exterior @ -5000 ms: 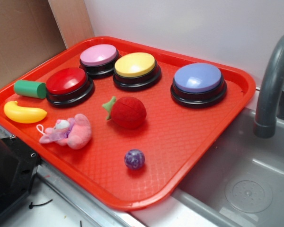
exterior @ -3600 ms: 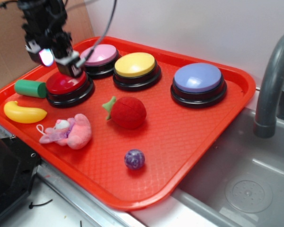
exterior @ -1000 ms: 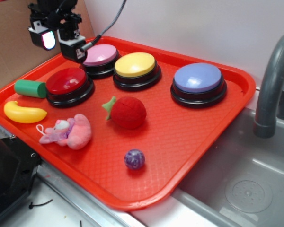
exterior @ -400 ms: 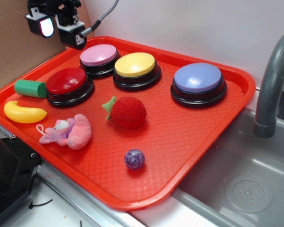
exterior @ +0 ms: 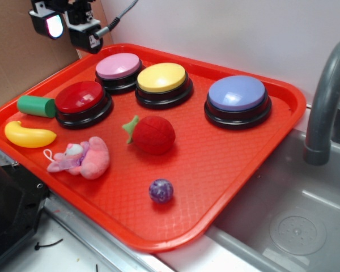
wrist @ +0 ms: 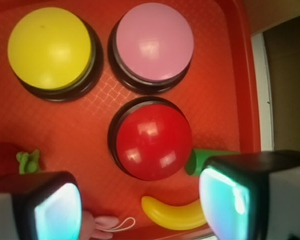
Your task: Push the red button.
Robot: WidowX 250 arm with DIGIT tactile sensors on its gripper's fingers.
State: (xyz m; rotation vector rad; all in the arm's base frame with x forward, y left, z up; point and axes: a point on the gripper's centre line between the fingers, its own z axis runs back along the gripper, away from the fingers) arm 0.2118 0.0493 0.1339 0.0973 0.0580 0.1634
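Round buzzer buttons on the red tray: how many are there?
4. Dark-red domed button front left, pink-topped button behind it, yellow-topped button in the middle, blue-purple-topped button to the right. None looks hidden.

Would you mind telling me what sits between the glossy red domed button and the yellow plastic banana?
Nothing does: in the wrist view, only bare tray separates the red button from the banana.
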